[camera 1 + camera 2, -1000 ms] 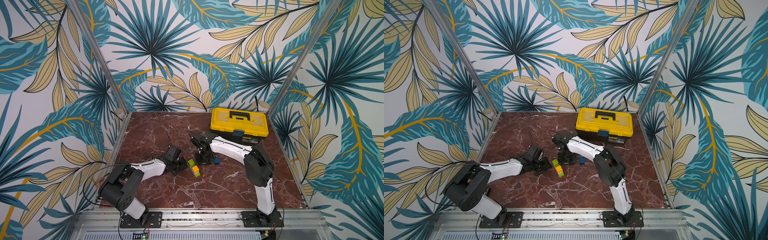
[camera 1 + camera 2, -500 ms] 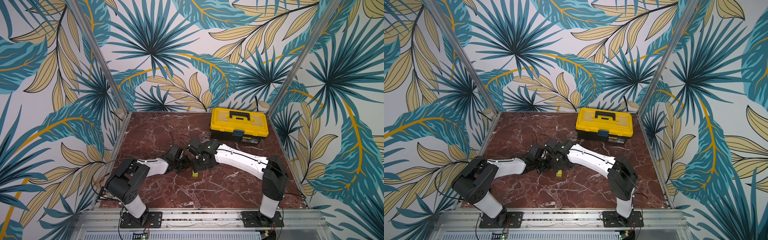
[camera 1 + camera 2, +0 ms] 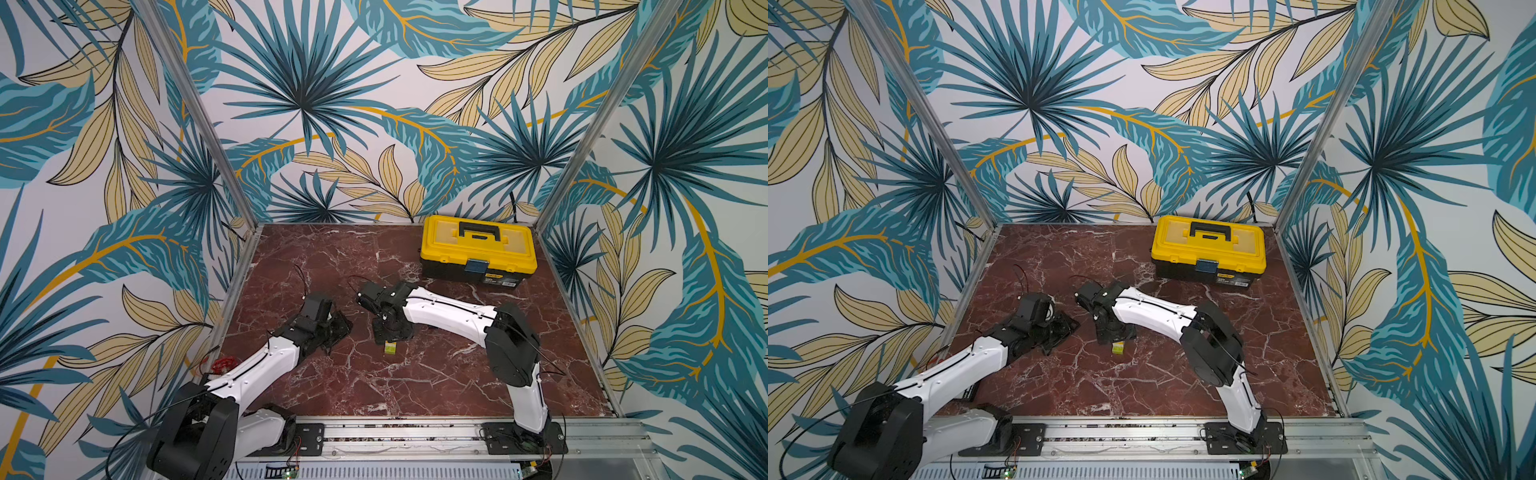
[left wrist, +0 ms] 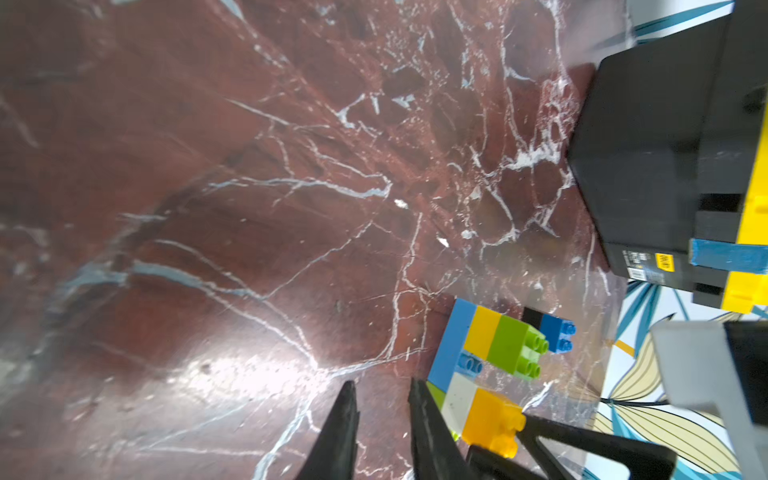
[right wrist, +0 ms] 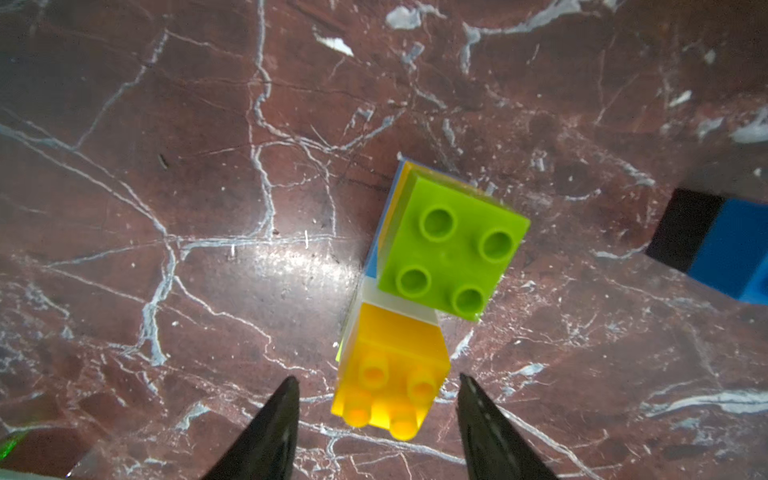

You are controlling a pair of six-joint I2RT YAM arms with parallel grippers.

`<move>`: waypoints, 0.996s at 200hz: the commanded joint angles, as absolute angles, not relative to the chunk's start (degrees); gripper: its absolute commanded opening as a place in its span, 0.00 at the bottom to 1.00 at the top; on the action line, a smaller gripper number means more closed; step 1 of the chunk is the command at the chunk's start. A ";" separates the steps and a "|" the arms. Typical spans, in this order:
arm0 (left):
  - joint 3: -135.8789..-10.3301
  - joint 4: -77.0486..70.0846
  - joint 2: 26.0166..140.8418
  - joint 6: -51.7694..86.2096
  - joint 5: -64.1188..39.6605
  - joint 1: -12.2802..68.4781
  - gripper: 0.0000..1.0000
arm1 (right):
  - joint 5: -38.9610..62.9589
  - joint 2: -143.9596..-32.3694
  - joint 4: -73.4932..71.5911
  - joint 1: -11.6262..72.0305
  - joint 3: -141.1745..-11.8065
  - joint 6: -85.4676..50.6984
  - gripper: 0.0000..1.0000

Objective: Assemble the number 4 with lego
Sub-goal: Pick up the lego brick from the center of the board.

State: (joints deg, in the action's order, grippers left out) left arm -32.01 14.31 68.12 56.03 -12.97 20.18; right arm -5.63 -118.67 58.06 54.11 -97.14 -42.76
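The partly joined lego figure (image 4: 482, 332) lies flat on the marble: a long blue brick (image 4: 446, 345) carries an orange-yellow and a lime green brick (image 5: 453, 245) in one column, and a white brick (image 4: 457, 399) topped by an orange-yellow brick (image 5: 395, 374) in the other. A black brick joined to a short blue brick (image 4: 550, 328) lies apart beside it. My right gripper (image 5: 378, 380) stands open astride the end orange-yellow brick, with gaps on both sides. My left gripper (image 4: 382, 390) is narrowly open and holds nothing, just beside the figure. In both top views only a lime-yellow bit (image 3: 390, 348) (image 3: 1118, 348) shows under the right gripper (image 3: 390, 336).
A big yellow and black toolbox (image 3: 478, 249) (image 3: 1210, 249) stands shut at the back right, close behind the right arm. The left gripper (image 3: 340, 328) hovers low over the marble floor (image 3: 374, 386), left of the bricks. Patterned walls enclose three sides.
My right gripper moved slightly from beside the figure to over it and opened. My left gripper came close to the figure, then drew back a little to the left and parted slightly.
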 commanded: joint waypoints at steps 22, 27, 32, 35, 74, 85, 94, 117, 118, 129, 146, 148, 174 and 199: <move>-30.41 16.68 68.64 54.66 -13.36 19.97 0.24 | -9.14 -122.23 64.96 54.39 -100.11 -46.67 0.55; -30.41 16.53 68.57 54.67 -13.42 19.95 0.24 | -9.29 -122.20 65.10 54.41 -100.02 -46.67 0.54; -30.45 16.52 68.51 54.54 -13.51 20.03 0.24 | -9.50 -122.21 65.06 54.38 -99.87 -46.67 0.53; -30.49 16.50 68.55 54.57 -13.56 19.99 0.24 | -9.57 -122.07 65.12 54.43 -99.60 -46.71 0.52; -30.29 16.84 68.30 53.96 -14.12 19.96 0.24 | -8.82 -121.56 63.10 54.34 -98.00 -45.82 0.48; -30.15 16.86 68.20 53.88 -14.19 19.97 0.24 | -8.79 -121.40 62.56 54.36 -97.83 -45.48 0.47; -30.06 16.86 68.20 53.79 -14.24 20.02 0.24 | -8.67 -121.43 62.10 54.33 -97.82 -44.97 0.47; -29.55 16.73 68.03 53.87 -14.35 20.01 0.24 | -8.11 -121.67 60.91 54.39 -97.95 -43.78 0.46; -29.54 16.76 68.03 53.92 -14.34 20.02 0.24 | -8.10 -121.70 60.86 54.36 -97.97 -43.73 0.46; -29.44 16.73 67.94 53.92 -14.33 20.00 0.24 | -7.87 -121.91 60.67 54.36 -98.24 -43.27 0.46; -29.27 16.79 67.85 54.05 -14.32 19.98 0.24 | -7.77 -122.26 60.56 54.28 -98.36 -42.99 0.46; -29.27 16.79 67.81 54.05 -14.35 20.00 0.24 | -7.76 -122.28 60.60 54.29 -98.35 -42.94 0.45; -29.18 16.86 67.76 54.05 -14.24 20.04 0.24 | -7.73 -122.66 60.57 54.29 -98.27 -42.97 0.42; -29.26 16.87 67.85 53.98 -14.24 19.96 0.24 | -7.66 -122.79 60.55 54.10 -97.82 -43.11 0.41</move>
State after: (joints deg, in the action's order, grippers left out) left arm -30.35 16.19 68.55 54.63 -14.17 20.18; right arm -7.68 -121.43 60.23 54.08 -98.87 -43.46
